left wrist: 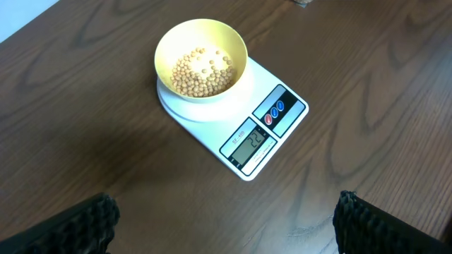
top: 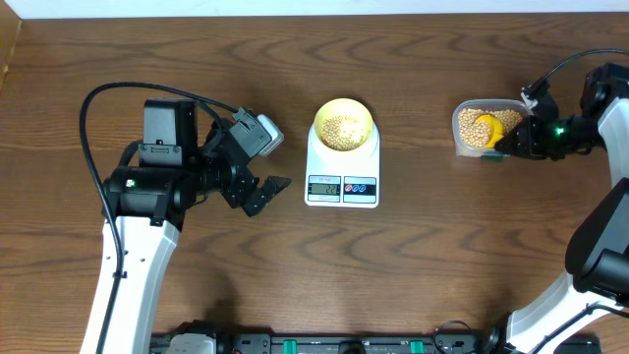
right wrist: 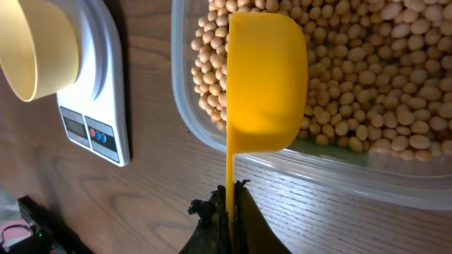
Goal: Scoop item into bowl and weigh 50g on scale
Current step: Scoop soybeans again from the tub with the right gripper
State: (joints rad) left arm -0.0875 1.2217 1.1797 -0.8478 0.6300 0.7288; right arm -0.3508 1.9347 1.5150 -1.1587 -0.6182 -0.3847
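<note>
**A:** From the right gripper (right wrist: 232, 212), where's everything?

**B:** The scale (top: 342, 169) is well off to its side, and the tub (right wrist: 339, 173) is just ahead of its fingers. The bowl (left wrist: 169, 49) sits on the scale, partly filled.

**A:** Its grip?

**B:** Clamped on the scoop (right wrist: 265, 77) handle, cup over the beans (right wrist: 367, 77). The left gripper (top: 263, 192) is spread and empty. I'd dig shallow and lift level with a small load.
</note>
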